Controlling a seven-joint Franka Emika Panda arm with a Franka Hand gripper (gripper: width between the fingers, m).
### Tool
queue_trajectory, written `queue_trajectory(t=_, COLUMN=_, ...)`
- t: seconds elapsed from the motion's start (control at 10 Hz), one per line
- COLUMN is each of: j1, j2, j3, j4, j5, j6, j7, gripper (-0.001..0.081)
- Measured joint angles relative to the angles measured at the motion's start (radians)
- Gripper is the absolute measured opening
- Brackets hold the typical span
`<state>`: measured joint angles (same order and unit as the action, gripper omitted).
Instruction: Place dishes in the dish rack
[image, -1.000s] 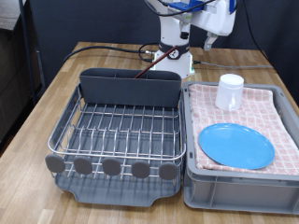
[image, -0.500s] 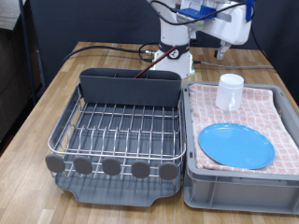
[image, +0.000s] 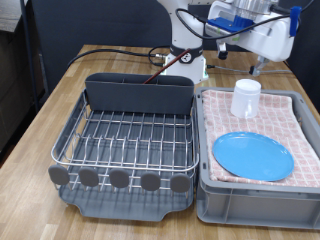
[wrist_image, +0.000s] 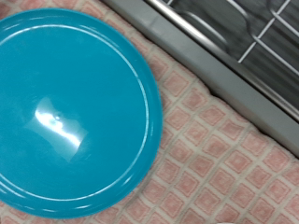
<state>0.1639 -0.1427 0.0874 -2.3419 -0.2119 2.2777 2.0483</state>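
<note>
Resting on a brown wooden table (image: 120, 60), a dark grey plastic dish rack (image: 125, 140) with a silver wire grid fills the exterior view's left half. Its tall grey cutlery bin (image: 138, 93) runs along the far edge, and a row of rounded grey tabs (image: 120, 179) lines the near edge. Nothing can be seen on the wire grid.

Just beside the rack, on the exterior view's right, sits a grey plastic bin (image: 258, 190) lined with a pink checked cloth (image: 290, 125). A round flat bright-blue plate (image: 253, 155) lies flat on the cloth in the bin's near half. A small white mug (image: 245, 98) stands upside down on the cloth behind the plate, apart from it. Bare cloth shows around both.

Hanging above the bin's far right corner, at the exterior view's top right, the white robot arm's gripper (image: 257, 66) touches neither dish. Its fingers are spread wide open; they do not appear in the wrist view.

The wrist view looks down on the blue plate (wrist_image: 70, 107), its rim lying on the checked cloth (wrist_image: 224, 173), with the bin's grey wall (wrist_image: 210, 70) and the rack's wires (wrist_image: 248, 23) beyond.

No writing or labels can be read.
</note>
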Motion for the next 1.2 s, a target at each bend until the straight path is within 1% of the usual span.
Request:
queue_trajectory(t=0.1, j1=0.001, j2=0.018, j3=0.006, j4=0.015, j5=0.002, j6=0.016, j7=0.000, gripper=0.0802)
queue_trajectory(t=0.2, j1=0.002, j2=0.030, j3=0.006, j4=0.014, j5=0.009, j6=0.076, j7=0.000, gripper=0.0802)
queue_trajectory(t=0.3, j1=0.001, j2=0.042, j3=0.003, j4=-0.004, j5=0.016, j6=0.158, j7=-0.001, gripper=0.0802)
queue_trajectory(t=0.4, j1=0.000, j2=0.054, j3=-0.003, j4=-0.034, j5=0.027, j6=0.243, j7=-0.006, gripper=0.0802)
queue_trajectory(t=0.6, j1=0.000, j2=0.084, j3=-0.022, j4=-0.105, j5=0.079, j6=0.420, j7=-0.060, gripper=0.0802)
queue_trajectory(t=0.7, j1=0.000, j2=0.102, j3=-0.030, j4=-0.139, j5=0.142, j6=0.476, j7=-0.111, gripper=0.0802)
queue_trajectory(t=0.8, j1=0.000, j2=0.117, j3=-0.037, j4=-0.169, j5=0.231, j6=0.516, j7=-0.193, gripper=0.0802)
queue_trajectory(t=0.9, j1=0.002, j2=0.127, j3=-0.042, j4=-0.187, j5=0.291, j6=0.554, j7=-0.257, gripper=0.0802)
queue_trajectory(t=1.0, j1=0.001, j2=0.127, j3=-0.042, j4=-0.184, j5=0.273, j6=0.549, j7=-0.242, gripper=0.0802)
queue_trajectory(t=1.1, j1=0.004, j2=0.128, j3=-0.039, j4=-0.185, j5=0.341, j6=0.553, j7=-0.309, gripper=0.0802)
queue_trajectory(t=1.2, j1=0.006, j2=0.131, j3=-0.035, j4=-0.188, j5=0.454, j6=0.573, j7=-0.438, gripper=0.0802)
